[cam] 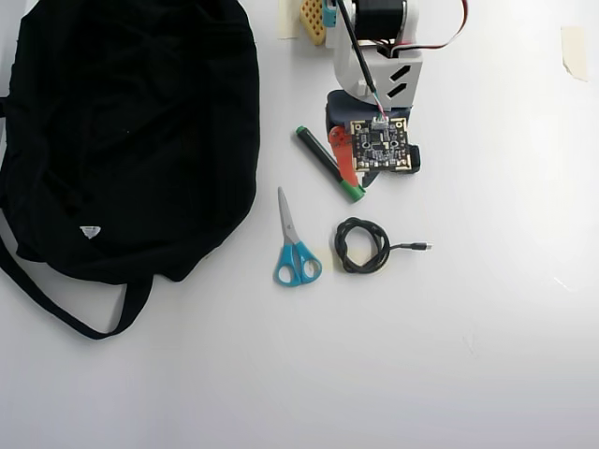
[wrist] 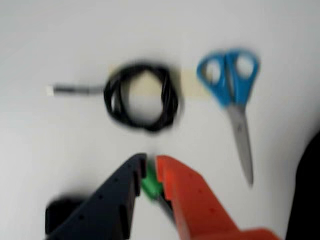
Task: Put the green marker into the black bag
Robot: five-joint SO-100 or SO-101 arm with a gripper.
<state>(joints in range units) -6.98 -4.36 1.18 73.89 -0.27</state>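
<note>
The green marker (cam: 316, 152) lies slanted on the white table just right of the black bag (cam: 131, 122), its green cap (cam: 353, 192) pointing toward the cable. My gripper (cam: 354, 184) is over the cap end. In the wrist view my gripper (wrist: 151, 161) has its dark jaw and orange jaw closed above the green cap (wrist: 149, 186). The rest of the barrel is hidden under the jaws. The bag's dark edge shows at the right of the wrist view (wrist: 307, 195). The bag fills the upper left of the overhead view.
Blue-handled scissors (cam: 295, 253) lie below the marker, and also show in the wrist view (wrist: 232, 85). A coiled black cable (cam: 361, 245) lies to their right, also visible in the wrist view (wrist: 142, 97). The arm's base (cam: 374, 56) stands at the top edge. The bag strap (cam: 56, 309) loops out at lower left.
</note>
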